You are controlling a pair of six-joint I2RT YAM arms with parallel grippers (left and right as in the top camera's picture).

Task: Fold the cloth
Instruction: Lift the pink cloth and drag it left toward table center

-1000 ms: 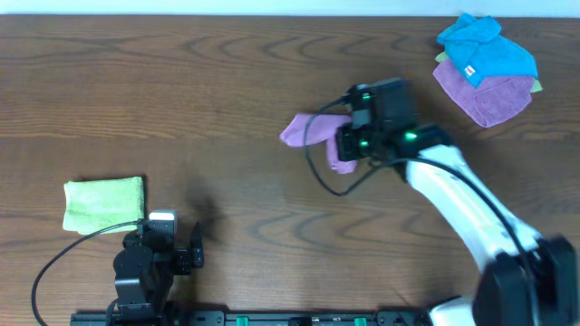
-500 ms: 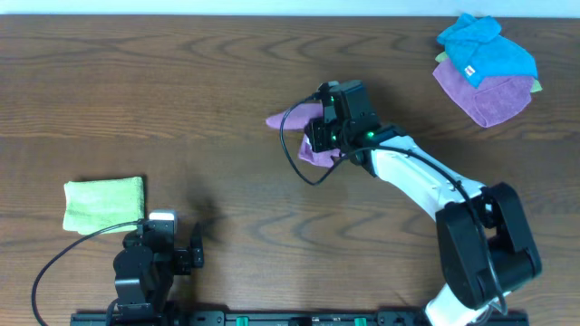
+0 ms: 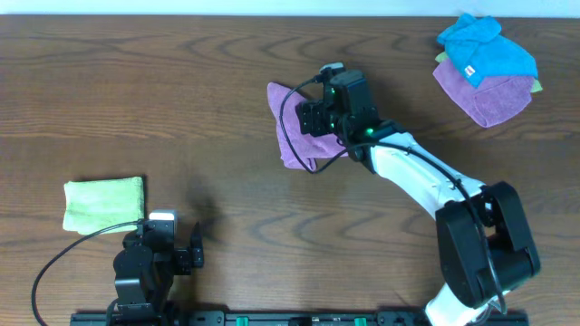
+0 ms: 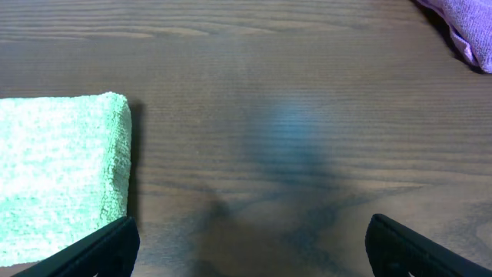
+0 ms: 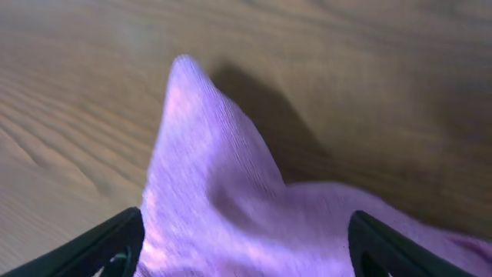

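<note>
Lying crumpled just above the centre of the overhead frame on the brown wooden table (image 3: 181, 91), the soft purple-pink microfibre cloth (image 3: 292, 145) looks light, limp and faintly grippy. It would likely sag and bunch unless pinched at its peaked corner (image 5: 188, 92). The right gripper (image 5: 242, 250) straddles it, jaws wide, pinching nothing. The left gripper (image 4: 252, 250), lower left, gapes empty.

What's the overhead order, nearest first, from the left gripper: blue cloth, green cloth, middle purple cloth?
From the left gripper:
1. Green cloth, close on its left.
2. Purple cloth, mid-table.
3. Blue cloth, far right corner.
</note>
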